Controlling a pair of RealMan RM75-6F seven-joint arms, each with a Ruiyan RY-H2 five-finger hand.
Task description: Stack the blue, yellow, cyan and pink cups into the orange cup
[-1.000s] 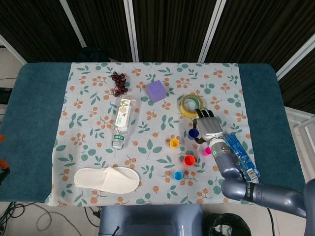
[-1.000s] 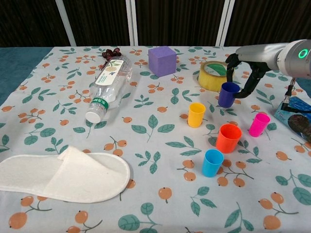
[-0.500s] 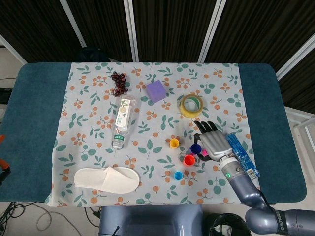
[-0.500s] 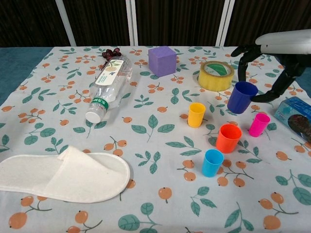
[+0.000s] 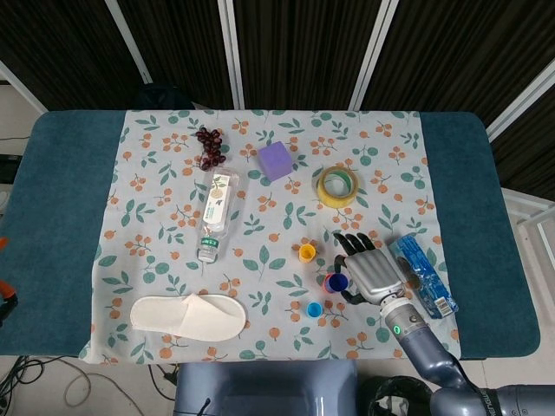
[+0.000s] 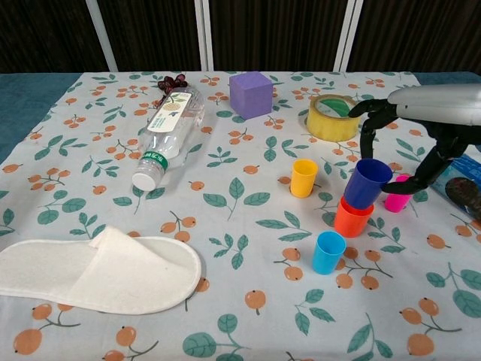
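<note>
Overhead, in the head view, the right robot hand [image 5: 368, 270] is seen from its back, fingers spread down over the cups, with the blue cup's open rim showing almost whole and the orange cup [image 5: 329, 282] only as a small sliver at its left edge. The yellow cup [image 5: 307, 253] and the cyan cup [image 5: 315, 308] are seen as open round rims standing apart on the counter [image 5: 52, 199], which is covered by a leaf-printed cloth [image 5: 165, 208]. The left robot hand is shown only in part, at the left edge of the head view.

From the chest view, the grip is made plain: the blue cup [image 6: 366, 183] is held tilted between the fingers of the right robot hand [image 6: 409, 147], its base sitting in the mouth of the orange cup [image 6: 352, 218]. The pink cup [image 6: 396, 201] is partly hidden behind them. The cups are smooth, tapered plastic. A glossy tape roll [image 6: 331, 116], a matte purple cube [image 6: 251, 94], a clear bottle [image 6: 169, 134] lying down and a soft white slipper [image 6: 94, 271] are also shown.
</note>
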